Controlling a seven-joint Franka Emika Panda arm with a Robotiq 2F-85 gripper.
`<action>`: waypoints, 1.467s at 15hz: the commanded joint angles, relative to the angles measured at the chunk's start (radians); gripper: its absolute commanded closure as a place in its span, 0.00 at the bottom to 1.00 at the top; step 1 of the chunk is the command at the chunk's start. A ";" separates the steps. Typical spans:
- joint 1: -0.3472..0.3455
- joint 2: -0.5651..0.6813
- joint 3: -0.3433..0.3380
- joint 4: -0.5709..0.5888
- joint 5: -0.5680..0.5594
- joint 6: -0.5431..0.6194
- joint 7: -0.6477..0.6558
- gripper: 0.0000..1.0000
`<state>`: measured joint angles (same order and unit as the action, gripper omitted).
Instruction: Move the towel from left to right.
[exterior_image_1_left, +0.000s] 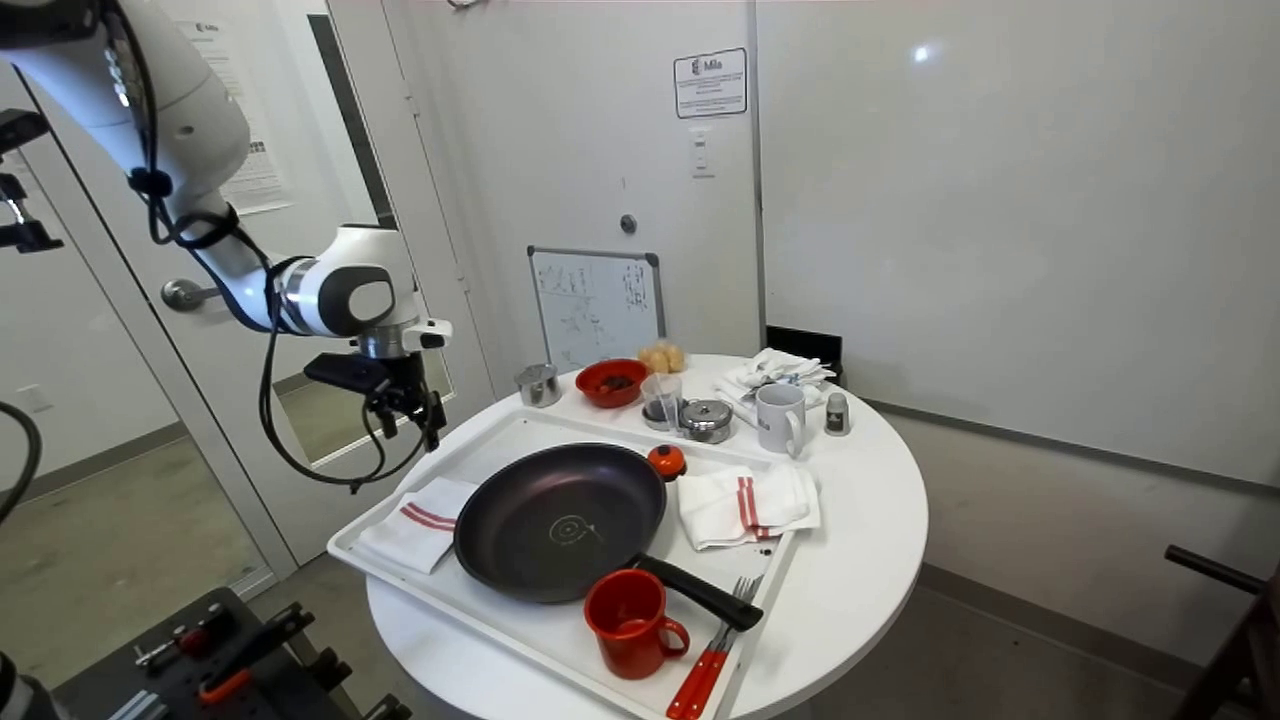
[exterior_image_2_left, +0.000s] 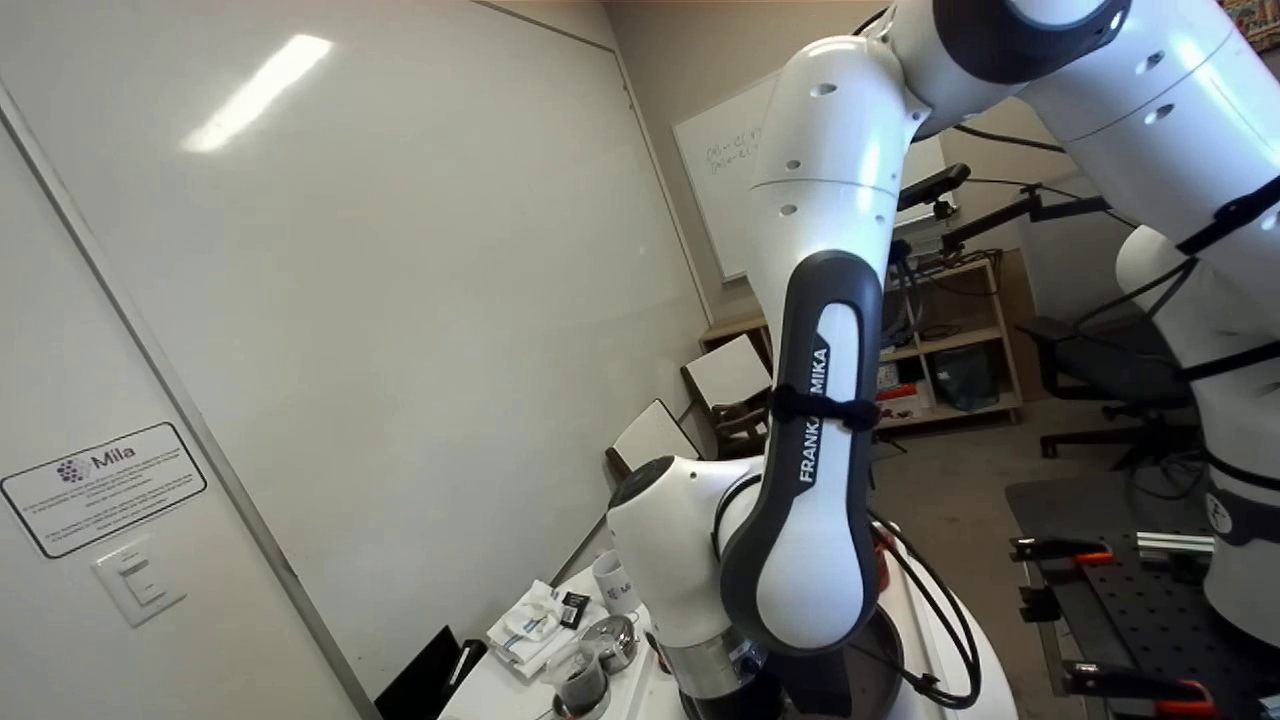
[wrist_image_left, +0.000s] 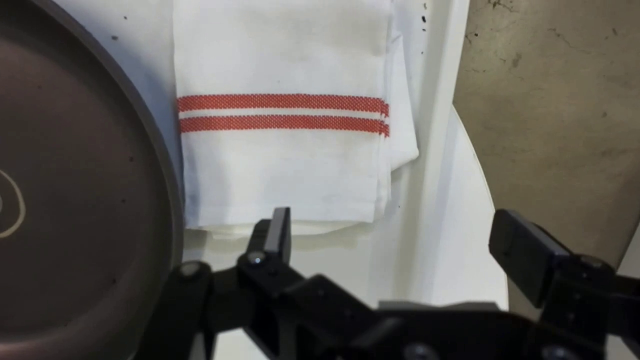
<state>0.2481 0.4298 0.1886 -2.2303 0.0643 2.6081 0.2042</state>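
Note:
A folded white towel with two thin red stripes (exterior_image_1_left: 418, 525) lies at the left of the tray, beside the black frying pan (exterior_image_1_left: 560, 515). It fills the upper middle of the wrist view (wrist_image_left: 282, 165), with the pan to its left. A second similar towel (exterior_image_1_left: 735, 505) lies on the tray right of the pan. My gripper (exterior_image_1_left: 412, 425) hangs above the tray's left edge, apart from the towel. In the wrist view its fingers are spread wide and empty (wrist_image_left: 397, 222), and the left fingertip overlaps the towel's near edge. The striped towels are hidden in an exterior view, behind the arm.
The tray (exterior_image_1_left: 530, 630) has a raised rim (wrist_image_left: 440, 100). A red cup (exterior_image_1_left: 625, 620), a fork and knife (exterior_image_1_left: 715, 650) and the pan handle (exterior_image_1_left: 700, 592) lie at its front. A red bowl (exterior_image_1_left: 610, 383), metal pots (exterior_image_1_left: 706, 422), grey mug (exterior_image_1_left: 778, 418) and cloths stand behind.

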 joint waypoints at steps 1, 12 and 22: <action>-0.005 0.103 -0.006 0.060 0.020 0.007 -0.016 0.00; 0.014 0.126 0.001 -0.048 0.047 0.145 0.005 0.00; 0.054 0.152 -0.074 -0.060 0.022 0.162 0.075 0.00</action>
<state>0.2713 0.5644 0.1547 -2.3120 0.0967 2.7668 0.2367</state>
